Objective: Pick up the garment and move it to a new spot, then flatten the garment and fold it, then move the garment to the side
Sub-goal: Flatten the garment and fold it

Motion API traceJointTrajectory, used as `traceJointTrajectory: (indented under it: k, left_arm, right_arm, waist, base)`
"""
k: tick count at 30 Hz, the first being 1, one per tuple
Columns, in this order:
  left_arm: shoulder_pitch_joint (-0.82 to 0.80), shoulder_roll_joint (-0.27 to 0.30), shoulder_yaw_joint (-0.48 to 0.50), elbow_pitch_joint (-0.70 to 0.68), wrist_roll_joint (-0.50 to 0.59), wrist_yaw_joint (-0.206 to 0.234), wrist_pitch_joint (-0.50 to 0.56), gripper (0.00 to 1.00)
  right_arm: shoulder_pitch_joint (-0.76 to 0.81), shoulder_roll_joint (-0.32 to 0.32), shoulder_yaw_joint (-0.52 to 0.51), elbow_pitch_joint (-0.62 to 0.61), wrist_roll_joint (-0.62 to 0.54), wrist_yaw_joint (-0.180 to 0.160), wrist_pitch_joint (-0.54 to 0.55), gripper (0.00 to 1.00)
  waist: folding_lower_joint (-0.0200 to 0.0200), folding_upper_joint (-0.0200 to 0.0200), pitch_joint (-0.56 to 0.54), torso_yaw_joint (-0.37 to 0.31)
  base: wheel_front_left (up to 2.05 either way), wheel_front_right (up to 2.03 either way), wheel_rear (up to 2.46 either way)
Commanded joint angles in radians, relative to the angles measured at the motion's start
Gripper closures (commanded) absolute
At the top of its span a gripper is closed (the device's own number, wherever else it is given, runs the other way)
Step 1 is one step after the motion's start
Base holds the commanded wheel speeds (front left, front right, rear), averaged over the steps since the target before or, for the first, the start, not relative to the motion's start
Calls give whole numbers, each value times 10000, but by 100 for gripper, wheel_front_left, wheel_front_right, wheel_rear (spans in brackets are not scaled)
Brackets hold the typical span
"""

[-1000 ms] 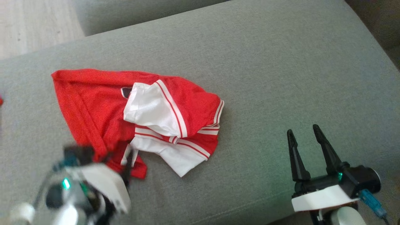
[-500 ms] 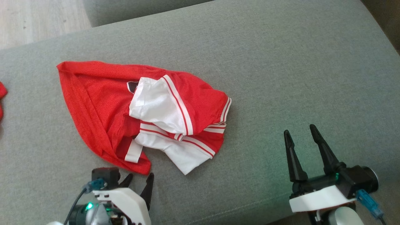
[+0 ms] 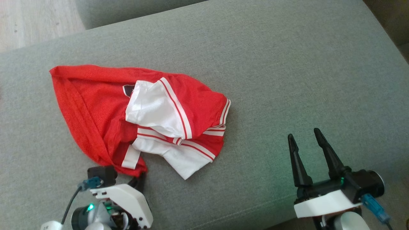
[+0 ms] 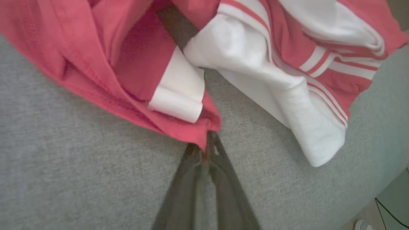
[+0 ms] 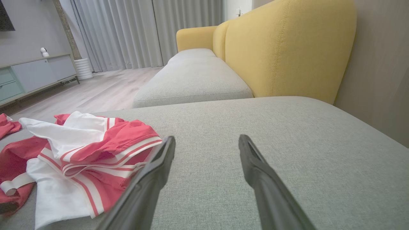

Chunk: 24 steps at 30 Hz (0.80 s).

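Observation:
The garment (image 3: pixel 96 102) is a red jersey with white striped sleeves, lying crumpled on the grey sofa cushion (image 3: pixel 287 64). My left gripper (image 3: pixel 140 178) is at its near corner, fingers together. In the left wrist view the two fingers meet at the tip (image 4: pixel 207 142), pinched on the red hem of the garment (image 4: pixel 143 64) beside a rolled white band (image 4: pixel 177 99). My right gripper (image 3: pixel 306 137) stands open over bare cushion to the right of the garment, nothing between its fingers (image 5: pixel 206 143). The right wrist view has the garment (image 5: pixel 96 150) at the left.
The grey cushion stretches wide to the right and behind the garment. A yellow backrest (image 5: pixel 287 48) rises along the right side. A second grey cushion (image 5: pixel 191 80) lies beyond. Wooden floor (image 3: pixel 32 22) lies past the far left edge. Another red cloth (image 5: pixel 6 126) lies far left.
My left gripper came back from over the garment, then moved forward onto its near red corner and shut from wide open. The right gripper has stayed open. The head view has shifted slightly.

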Motion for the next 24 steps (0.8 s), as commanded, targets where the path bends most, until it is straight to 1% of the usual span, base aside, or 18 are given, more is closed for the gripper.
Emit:
traceJointTrajectory:
  k: [1, 6, 9, 12, 16, 20, 21, 22, 23, 24]
  left_arm:
    - [-302, -13, 299, -152, -58, 24, -38, 100]
    - [-260, 70, 336, -96, -212, -81, -3, 100]
    - [41, 157, 419, -413, -372, -85, 68, 100]
    - [701, 468, 650, -1097, -479, 50, 186, 100]
    - [1854, 1076, 1263, -2154, -700, 356, 451, 100]
    - [2504, 1404, 1885, -2771, -938, 609, 490, 100]
    - [2562, 1409, 1960, -2863, -996, 633, 479, 82]
    - [2604, 1411, 2018, -2949, -1029, 654, 448, 35]
    - [2638, 1411, 2072, -3029, -1040, 692, 412, 0]
    - [2673, 1416, 2127, -3101, -1026, 753, 379, 0]
  right_arm:
    - [-206, -52, 172, -287, 46, 77, -111, 0]
    - [-138, -52, 92, -276, 48, 77, -111, 0]
    - [-62, -52, 52, -269, 29, 77, -111, 0]
    - [45, -52, -16, -281, 9, 77, -111, 0]
    - [177, -52, -76, -313, -12, 77, -111, 0]
    - [188, -52, -4, -318, -50, 77, -111, 0]
    - [174, -52, 16, -311, -56, 77, -111, 0]
    - [159, -52, 33, -301, -62, 77, -111, 0]
    - [144, -52, 40, -292, -65, 77, -111, 0]
    - [129, -52, 47, -285, -69, 77, -111, 0]
  waist:
    - [0, 0, -5, 17]
    - [0, 0, -118, 210]
    - [0, 0, -258, 384]
    - [0, 0, -394, 588]
    - [0, 0, -507, 915]
    - [0, 0, -520, 1160]
    - [0, 0, -522, 1198]
    - [0, 0, -525, 1222]
    - [0, 0, -532, 1239]
    - [0, 0, -538, 1246]
  base:
    - [0, 0, 0]
    - [0, 0, 0]
    - [0, 0, 0]
    - [0, 0, 0]
    - [0, 0, 0]
    - [0, 0, 0]
    - [0, 0, 0]
    - [0, 0, 0]
    - [0, 0, 0]
    - [0, 0, 0]
